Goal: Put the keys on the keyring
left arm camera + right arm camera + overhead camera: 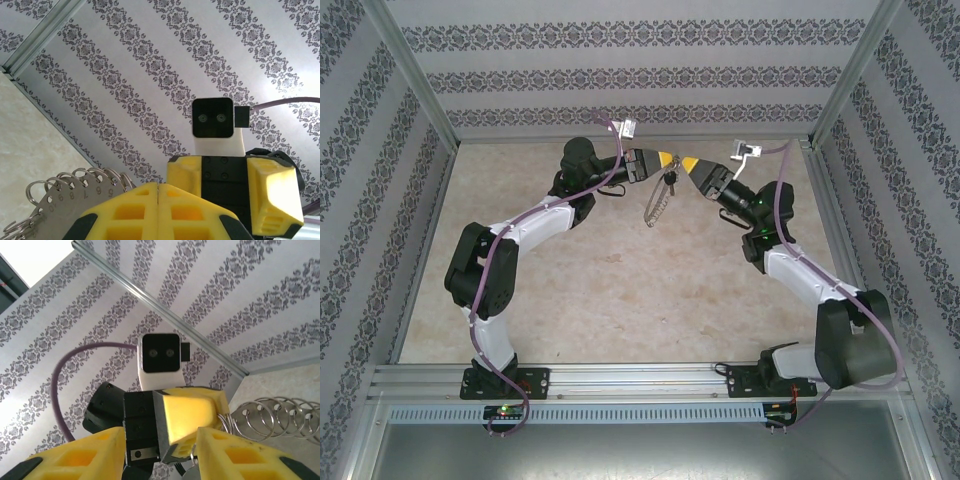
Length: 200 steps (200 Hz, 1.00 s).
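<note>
The keyring, a thin silvery hoop fringed with small rings, hangs in the air over the far middle of the table. My left gripper is shut on its top; in the left wrist view the yellow fingers meet with no gap, and the hoop's numbered plate shows to their left. A key with a black head dangles just below the two grippers' tips. My right gripper faces the left one tip to tip. Its fingers stand open on either side of the left gripper's yellow tip, with the ring coils to the right.
Patterned walls close in the table at the back and on both sides, with metal posts at the far corners. Both arms reach inward from the near rail. Purple cables loop beside each wrist.
</note>
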{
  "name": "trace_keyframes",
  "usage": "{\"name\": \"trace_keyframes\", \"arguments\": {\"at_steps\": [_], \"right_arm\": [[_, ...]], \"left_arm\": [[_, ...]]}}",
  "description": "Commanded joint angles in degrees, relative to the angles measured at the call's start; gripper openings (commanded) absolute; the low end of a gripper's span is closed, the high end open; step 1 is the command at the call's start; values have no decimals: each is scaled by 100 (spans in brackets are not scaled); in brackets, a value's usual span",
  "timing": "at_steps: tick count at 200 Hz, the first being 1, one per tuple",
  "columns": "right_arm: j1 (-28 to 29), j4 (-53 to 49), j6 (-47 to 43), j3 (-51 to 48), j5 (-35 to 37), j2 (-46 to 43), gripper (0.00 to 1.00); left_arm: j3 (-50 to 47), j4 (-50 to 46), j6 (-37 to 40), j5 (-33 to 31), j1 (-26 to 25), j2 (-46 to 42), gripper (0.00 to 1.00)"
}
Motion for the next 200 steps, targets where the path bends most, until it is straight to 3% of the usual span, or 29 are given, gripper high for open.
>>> {"name": "trace_keyframes", "arguments": {"at_steps": [1,200], "right_arm": [[100,156,-86,203,-126,154,42],[-81,239,-55,-61,-47,194,40]], "left_arm": [[101,382,213,167,-66,-224,0],[128,405,231,135,-102,-242,0]]}}
